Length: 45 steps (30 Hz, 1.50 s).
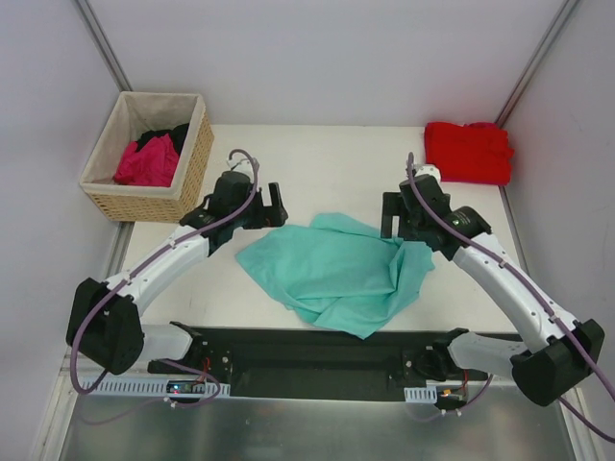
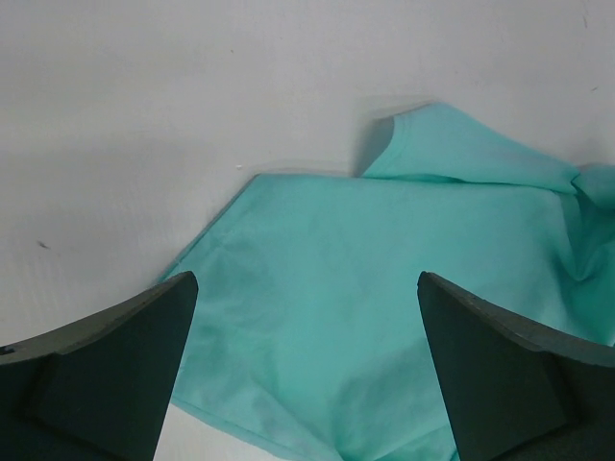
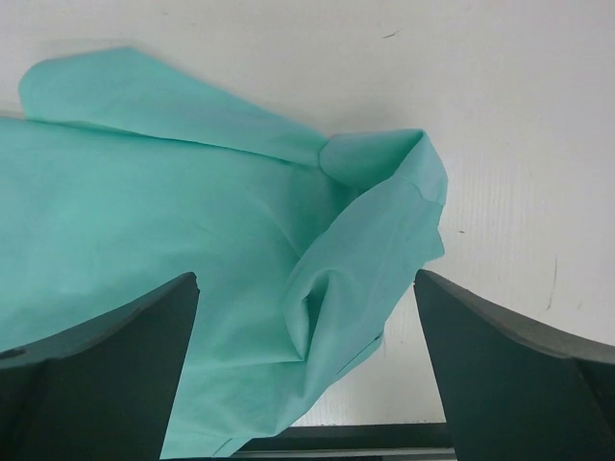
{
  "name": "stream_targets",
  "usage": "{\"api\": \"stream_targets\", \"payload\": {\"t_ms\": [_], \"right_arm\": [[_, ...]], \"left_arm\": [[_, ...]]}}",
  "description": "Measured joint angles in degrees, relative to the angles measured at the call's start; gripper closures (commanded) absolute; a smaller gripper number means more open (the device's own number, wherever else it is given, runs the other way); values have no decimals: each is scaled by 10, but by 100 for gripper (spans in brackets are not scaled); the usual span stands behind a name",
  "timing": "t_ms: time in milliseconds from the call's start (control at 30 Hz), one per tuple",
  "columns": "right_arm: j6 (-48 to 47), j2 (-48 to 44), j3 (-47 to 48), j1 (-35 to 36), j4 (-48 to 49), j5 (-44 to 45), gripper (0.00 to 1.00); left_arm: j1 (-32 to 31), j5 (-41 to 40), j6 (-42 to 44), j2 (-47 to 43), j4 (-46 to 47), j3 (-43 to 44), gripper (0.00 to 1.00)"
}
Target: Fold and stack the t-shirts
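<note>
The teal shirt (image 1: 336, 272) lies loose and rumpled in the middle of the table (image 1: 327, 163). It is spread mostly flat, and one lobe reaches toward 5 o'clock, close to the near edge.

The left gripper (image 1: 274, 205) sits at the shirt's 10 o'clock edge. In its wrist view the left gripper (image 2: 306, 288) is spread wide, with both fingers (image 2: 106, 375) well apart and pinching nothing. Teal cloth (image 2: 384, 317) lies under and between them. A hemmed corner rises toward 1 o'clock, and bare table shows from 9 to 12 o'clock.

The right gripper (image 1: 392, 216) sits at the shirt's 2 o'clock edge. In its wrist view the right gripper (image 3: 307, 283) is also spread wide, and its fingers (image 3: 96, 375) hold nothing. The shirt (image 3: 144, 230) fills the view from 8 to 11 o'clock. A bunched fold of it, seemingly a sleeve, stands up between the fingers, nearer the right one, with its hemmed end pointing to 1 o'clock. I cannot tell whether the cloth touches either finger.

The red shirt (image 1: 469, 152) lies folded at 1 o'clock, in the far right corner of the table and well apart from the teal one.

The basket (image 1: 192, 168) stands at 10 o'clock, just beside the table's far left corner. It holds the crumpled magenta shirt (image 1: 147, 163), and the black shirt (image 1: 163, 137) lies at that one's 12 o'clock, toward the basket's back wall.
</note>
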Motion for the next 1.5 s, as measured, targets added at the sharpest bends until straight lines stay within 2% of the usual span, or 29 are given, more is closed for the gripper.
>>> {"api": "stream_targets", "payload": {"t_ms": [133, 267, 433, 567, 733, 933, 1033, 1133, 1167, 1233, 1267, 1333, 1367, 1433, 1467, 1500], "right_arm": [[5, -14, 0, 42, -10, -2, 0], [13, -37, -12, 66, -16, -1, 0], [20, -57, -26, 71, -21, 1, 0], [25, -57, -28, 84, -21, 1, 0], [30, -71, -40, 101, -23, 3, 0], [30, -111, -45, 104, -38, 12, 0], [30, -133, -46, 104, -48, 17, 0], [30, -150, -46, 104, -52, 21, 0], [30, -153, -46, 104, -53, 22, 0], [30, -156, -46, 104, -56, 23, 0], [30, -156, -46, 104, -57, 23, 0], [30, -156, -46, 105, -58, 20, 1], [30, -156, -47, 108, -59, 16, 0], [30, -156, -49, 116, -56, 8, 1], [30, -157, -53, 124, -54, 2, 1], [30, -157, -56, 134, -53, -5, 1]], "left_arm": [[-35, -5, -14, 17, -3, -11, 1], [-62, -42, -44, -26, -30, -77, 1], [-45, -91, -76, -82, -91, -132, 1], [-35, -126, -99, -89, -110, -154, 1], [-31, -151, -120, -55, -115, -162, 1], [-20, -161, -133, 10, -101, -162, 7], [-12, -166, -137, 30, -95, -159, 14], [-4, -172, -141, 45, -87, -152, 26], [-4, -172, -144, 49, -83, -150, 34], [0, -175, -146, 57, -74, -144, 42], [3, -177, -147, 63, -70, -142, 52], [7, -179, -149, 73, -62, -139, 60], [10, -182, -146, 79, -60, -136, 69], [13, -184, -146, 83, -56, -134, 75], [14, -185, -146, 86, -53, -133, 83], [15, -186, -146, 88, -50, -132, 87]]}}
